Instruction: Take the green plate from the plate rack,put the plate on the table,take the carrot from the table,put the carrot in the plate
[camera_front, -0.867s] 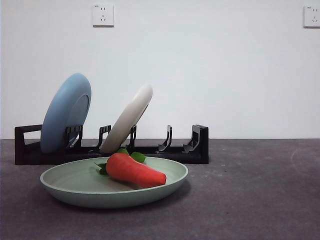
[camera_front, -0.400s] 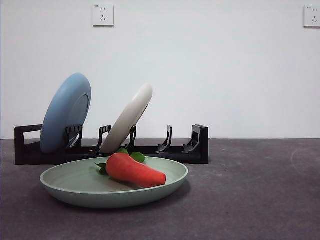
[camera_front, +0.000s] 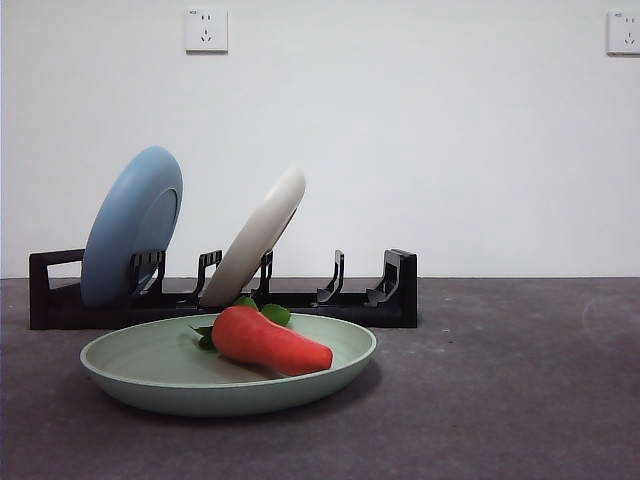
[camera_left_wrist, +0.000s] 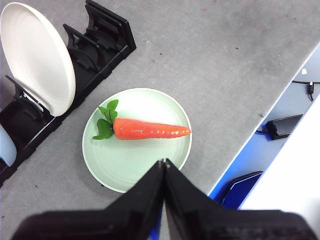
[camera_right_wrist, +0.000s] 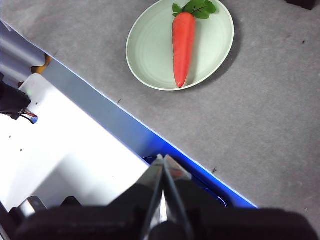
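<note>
Orange-red carrot (camera_front: 268, 341) with green leaves – pale sage green plate (camera_front: 150, 372), black plate rack (camera_front: 392, 297), mottled grey table (camera_front: 500, 400).

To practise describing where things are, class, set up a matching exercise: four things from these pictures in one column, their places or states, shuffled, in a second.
Things:
1. carrot
2. green plate
3. cream-white plate
4. left gripper

Places or states:
A. leaning in the plate rack
B. flat on the table
C. lying in the green plate
D. shut, holding nothing

Pairs: 1-C, 2-B, 3-A, 4-D
</note>
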